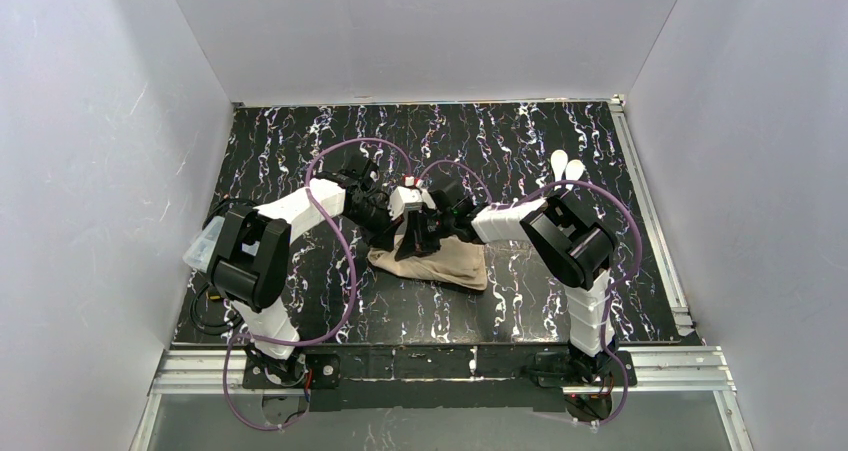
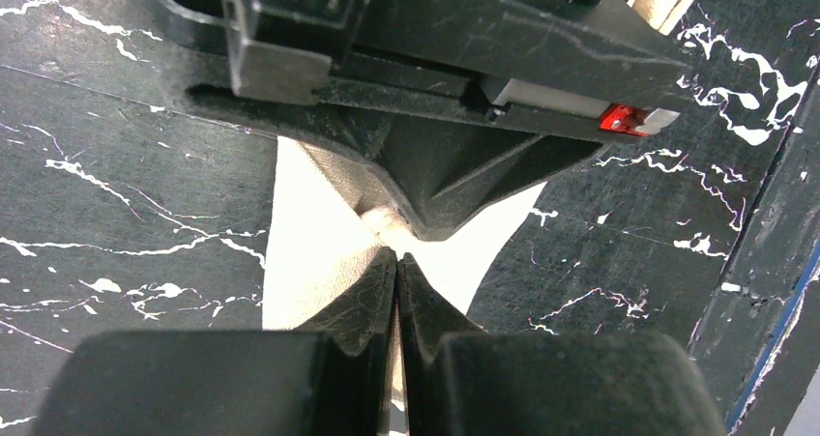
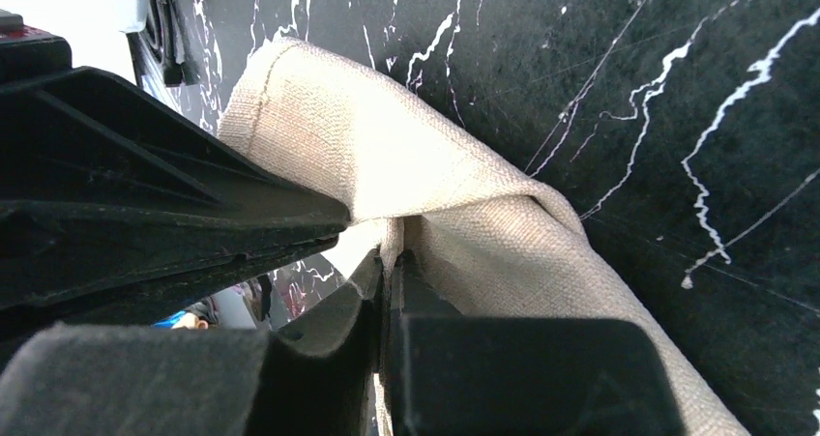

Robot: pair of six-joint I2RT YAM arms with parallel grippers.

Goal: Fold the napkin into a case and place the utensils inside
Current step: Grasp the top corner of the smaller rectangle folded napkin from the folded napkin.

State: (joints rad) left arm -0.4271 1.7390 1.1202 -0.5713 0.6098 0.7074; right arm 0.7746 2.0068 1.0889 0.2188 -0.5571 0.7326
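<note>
From above: my left gripper [image 1: 400,239] and right gripper [image 1: 428,239] meet over the tan napkin [image 1: 450,266], mid-table; the white utensils [image 1: 567,166] lie well apart, far right.

Left wrist: fingers clamped on a pinch of cloth.

Right wrist: the same pinch. I judge this the folding step — next, the right gripper must let go while the left keeps hold.

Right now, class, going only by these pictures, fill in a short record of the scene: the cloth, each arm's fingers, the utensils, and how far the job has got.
napkin: beige cloth, rumpled, not yet a flat case
left gripper: fingers shut on a pinch of the napkin
right gripper: fingers shut on a fold of the napkin, close to the left gripper
utensils: two white pieces on the table, far right, apart from the napkin
stage: folding under way, nothing placed inside
</note>
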